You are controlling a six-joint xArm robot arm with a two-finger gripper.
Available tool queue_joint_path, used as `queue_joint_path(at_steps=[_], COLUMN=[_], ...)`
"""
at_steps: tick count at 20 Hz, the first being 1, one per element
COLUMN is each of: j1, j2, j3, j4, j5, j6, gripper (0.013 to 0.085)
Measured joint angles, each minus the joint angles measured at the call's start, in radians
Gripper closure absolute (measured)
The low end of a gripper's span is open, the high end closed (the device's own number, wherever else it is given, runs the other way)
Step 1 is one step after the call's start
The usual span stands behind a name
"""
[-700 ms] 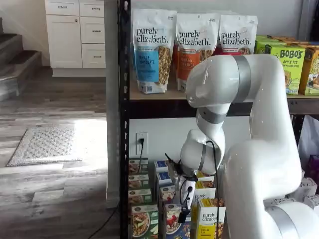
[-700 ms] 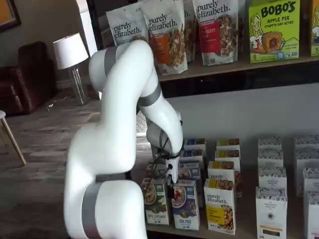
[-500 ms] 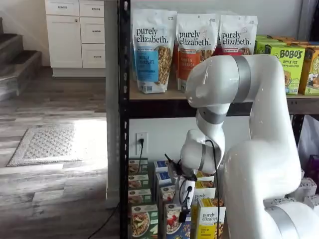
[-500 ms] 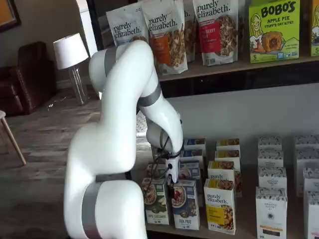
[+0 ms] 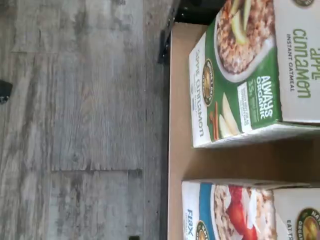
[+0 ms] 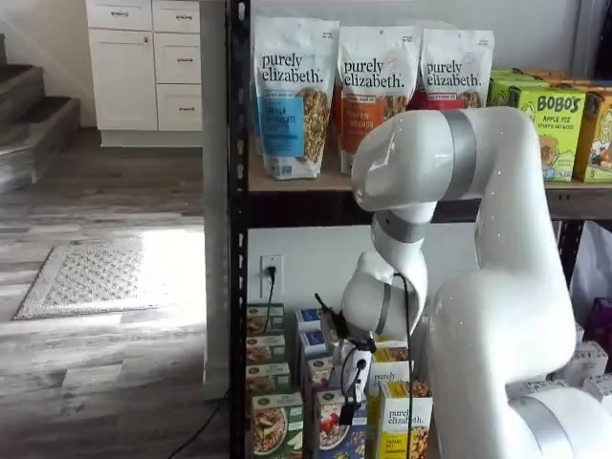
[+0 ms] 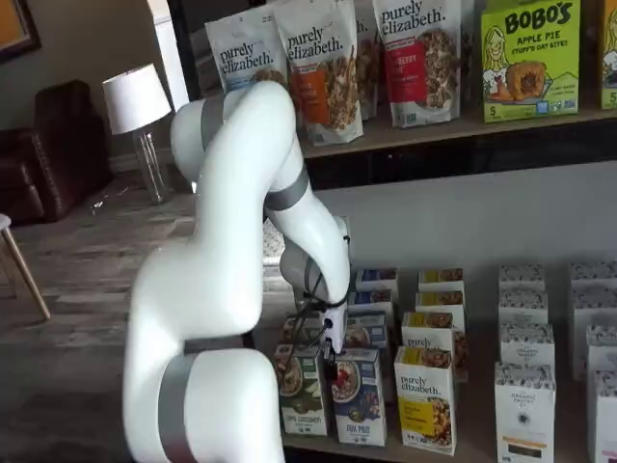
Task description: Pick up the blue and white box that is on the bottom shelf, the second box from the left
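Since the pictures of a moment ago we have barely moved the arm (image 6: pixel 478 249), and the wrist hangs at the same height over the front row. The pick itself is not yet made.

Nearest to us, the gripper (image 6: pixel 350 413) hangs just above the blue and white box (image 6: pixel 331 428), which stands upright at the front edge of the bottom shelf (image 7: pixel 463 453), untouched as far as we can see. In the other shelf view the gripper (image 7: pixel 331 358) sits right over the top edge of that same carton (image 7: pixel 359 397). We cannot tell the state of the jaws: the dark fingers show only as a small side-on shape with a cable beside them, and no gap can be made out. Nothing is held in them.

In the wrist view the blue and white box (image 5: pixel 250 212) lies directly below us, its berry picture showing, with a strip of bare shelf board (image 5: pixel 179 150) between it and the green-fronted carton (image 5: pixel 250 70), which stands just beside it.

On the other side of the jaws stands the yellow-fronted carton (image 7: pixel 425 400). Behind the jaws, more rows of small cartons (image 7: pixel 371 304) run back toward the wall. Above them all, the granola bags (image 6: pixel 292 96) stand on the upper tier.
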Motion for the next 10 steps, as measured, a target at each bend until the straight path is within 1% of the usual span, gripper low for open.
queue_joint_path(at_steps=[5,8,9,10], j1=[0.005,0.006,0.006,0.008], j2=[0.011,0.015,0.018,0.020], j3=[-0.015,-0.026,-0.032,-0.034], j4=[0.033,0.035,0.026,0.027], j5=[0.002,0.012,0.020,0.018], j6=[-0.025,-0.023,-0.014,-0.014], gripper=[0.0130,0.0130,0.0130,0.0130])
